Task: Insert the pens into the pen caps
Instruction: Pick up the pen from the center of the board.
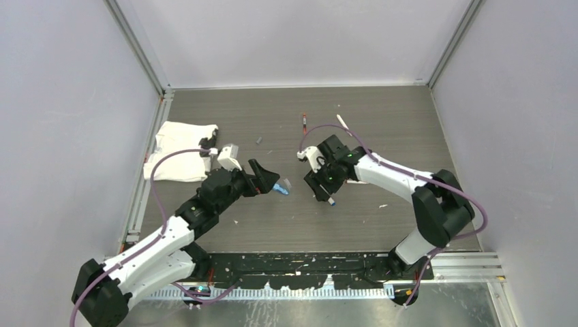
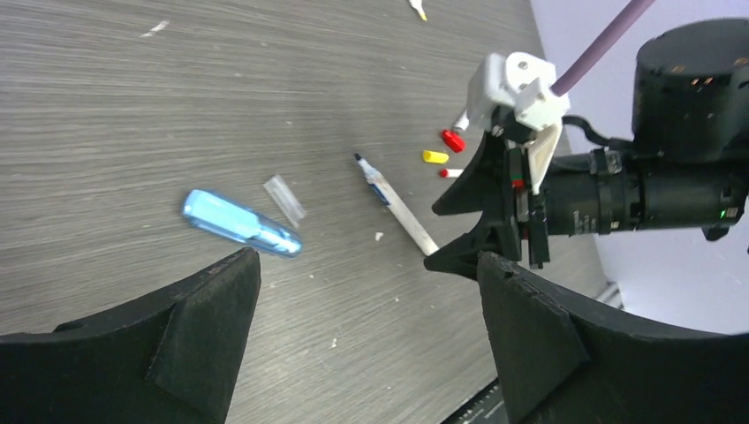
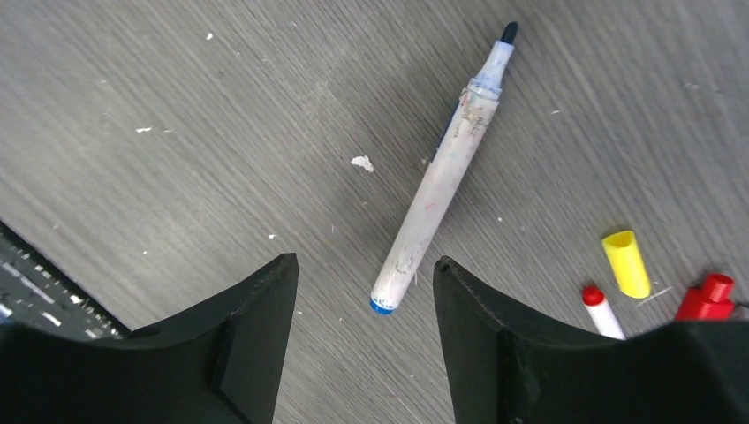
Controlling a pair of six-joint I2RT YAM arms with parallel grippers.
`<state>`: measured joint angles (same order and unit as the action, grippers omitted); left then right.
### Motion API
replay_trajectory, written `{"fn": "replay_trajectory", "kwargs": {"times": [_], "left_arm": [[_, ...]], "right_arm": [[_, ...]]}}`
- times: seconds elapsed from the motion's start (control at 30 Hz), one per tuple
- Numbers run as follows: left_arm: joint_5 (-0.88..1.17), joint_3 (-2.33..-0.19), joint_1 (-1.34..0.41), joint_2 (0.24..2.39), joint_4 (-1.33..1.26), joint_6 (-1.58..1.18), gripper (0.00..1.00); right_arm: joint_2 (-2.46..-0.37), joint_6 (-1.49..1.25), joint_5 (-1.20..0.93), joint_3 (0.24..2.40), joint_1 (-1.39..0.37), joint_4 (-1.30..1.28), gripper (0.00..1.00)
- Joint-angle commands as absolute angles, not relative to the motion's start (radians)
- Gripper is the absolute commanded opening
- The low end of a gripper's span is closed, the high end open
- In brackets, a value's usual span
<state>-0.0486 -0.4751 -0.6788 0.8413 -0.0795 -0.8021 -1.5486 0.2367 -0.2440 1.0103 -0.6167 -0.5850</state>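
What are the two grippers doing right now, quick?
Left gripper: open, holding nothing.
Right gripper: open, fingers either side of a pen, not gripping it.

A white cloth (image 1: 178, 151) lies at the table's (image 1: 395, 116) left edge. Near the far edge lie a red-tipped pen (image 1: 304, 122) and a white pen (image 1: 342, 122). The left gripper (image 1: 268, 177) is held well above the table, higher than a light-blue piece (image 1: 281, 189). The right gripper (image 1: 326, 192) hangs over what may be a blue-ended pen (image 1: 332, 201).
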Motion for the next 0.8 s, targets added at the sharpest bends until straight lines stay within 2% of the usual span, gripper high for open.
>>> {"fn": "replay_trajectory", "kwargs": {"times": [0.0, 0.47, 0.77], "left_arm": [[-0.188, -0.495, -0.680, 0.773, 0.038, -0.766, 0.93], [-0.189, -0.471, -0.680, 0.741, 0.034, -0.785, 0.88], [-0.156, -0.468, -0.680, 0.736, 0.023, -0.794, 0.85]], "right_arm": [[-1.609, 0.156, -0.095, 1.071, -0.670, -0.554, 0.62], [-1.724, 0.127, -0.003, 1.097, -0.688, -0.567, 0.43], [-1.772, 0.144, 0.044, 1.106, -0.689, -0.591, 0.22]]}}
